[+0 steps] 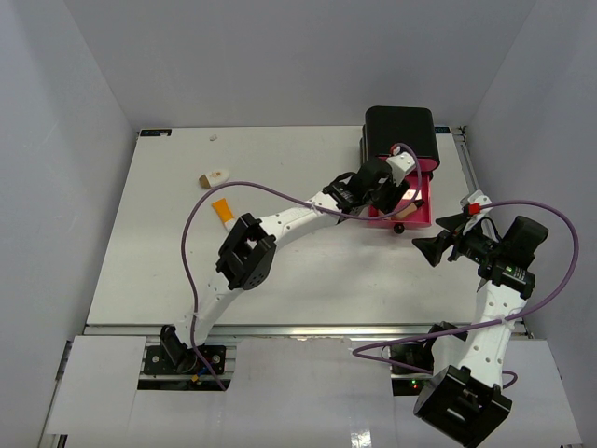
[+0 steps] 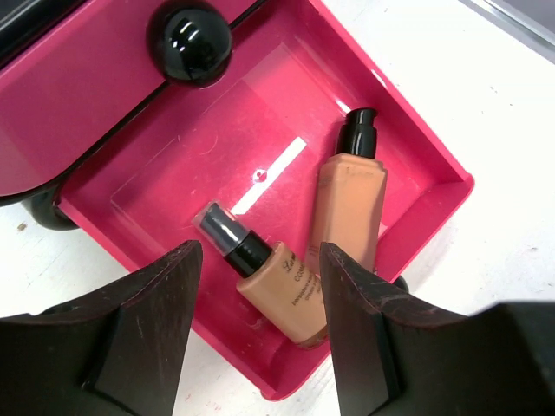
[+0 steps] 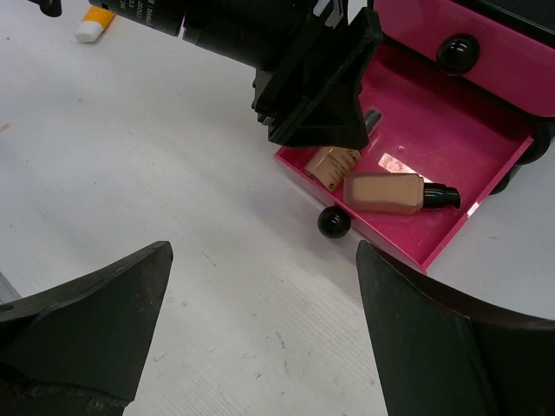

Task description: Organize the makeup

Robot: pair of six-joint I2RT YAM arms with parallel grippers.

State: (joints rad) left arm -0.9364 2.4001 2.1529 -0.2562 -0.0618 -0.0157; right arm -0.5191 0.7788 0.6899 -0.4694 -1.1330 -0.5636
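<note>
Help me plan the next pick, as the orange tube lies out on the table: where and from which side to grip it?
Take the orange tube across its orange body, mid-length, coming straight down. It lies flat on the table with bare surface along both long sides, so the left fingers can straddle its narrow width; the white cap end probably offers less to hold.

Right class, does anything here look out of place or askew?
Yes: the orange tube with white cap and tan cork-like cylinder lie loose on the white table, away from the open pink drawer.
</note>
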